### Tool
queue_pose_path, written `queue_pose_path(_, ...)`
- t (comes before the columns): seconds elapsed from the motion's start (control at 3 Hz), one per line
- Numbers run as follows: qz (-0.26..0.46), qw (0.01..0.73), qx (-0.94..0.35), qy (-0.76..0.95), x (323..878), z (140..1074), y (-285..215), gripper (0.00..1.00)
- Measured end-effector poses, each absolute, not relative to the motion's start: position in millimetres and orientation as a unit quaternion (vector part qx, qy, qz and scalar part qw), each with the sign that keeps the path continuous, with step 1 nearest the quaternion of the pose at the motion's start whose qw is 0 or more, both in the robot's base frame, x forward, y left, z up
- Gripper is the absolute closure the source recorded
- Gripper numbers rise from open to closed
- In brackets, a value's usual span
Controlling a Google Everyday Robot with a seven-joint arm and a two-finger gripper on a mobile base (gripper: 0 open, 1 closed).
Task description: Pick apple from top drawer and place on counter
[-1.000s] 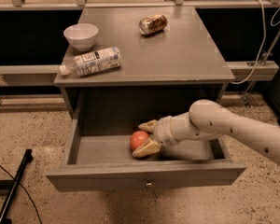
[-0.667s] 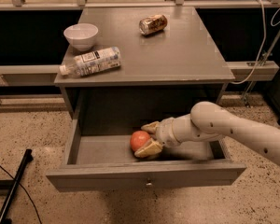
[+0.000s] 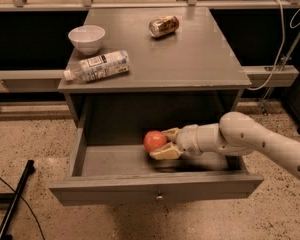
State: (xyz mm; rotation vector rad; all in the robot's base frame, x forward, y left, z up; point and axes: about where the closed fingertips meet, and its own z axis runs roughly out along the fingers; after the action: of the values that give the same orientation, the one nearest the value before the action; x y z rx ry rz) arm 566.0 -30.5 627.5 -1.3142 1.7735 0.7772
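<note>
The red-orange apple [image 3: 154, 140] sits between the two tan fingers of my gripper [image 3: 162, 142], inside the open top drawer [image 3: 155, 188]. The gripper is shut on the apple and holds it on the drawer floor, near the middle. My white arm [image 3: 250, 140] reaches in from the right. The grey counter [image 3: 190, 54] lies above the drawer.
On the counter stand a white bowl [image 3: 87, 38] at the back left, a plastic bottle [image 3: 97, 66] lying on its side at the left front, and a brown and gold can [image 3: 164, 26] lying at the back. A black bar [image 3: 12, 204] lies on the floor at left.
The gripper has moved the apple a little toward the drawer's middle. The things on the counter have not moved.
</note>
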Motion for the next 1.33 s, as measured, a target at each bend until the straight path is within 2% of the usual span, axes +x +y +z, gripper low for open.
queue_pose_path(0.33,0.348,0.461,-0.476,0.663,569.7,668.6,-45.9,0.93)
queue_pose_path(0.67,0.385,0.534,-0.45,0.603,566.4,726.9,-60.8,1.0)
queue_pose_path(1.0,0.375,0.555,-0.463,0.58,560.7,770.9,-71.9,1.0)
queue_pose_path(1.33,0.313,0.511,-0.52,0.609,570.2,821.9,-82.4,1.0)
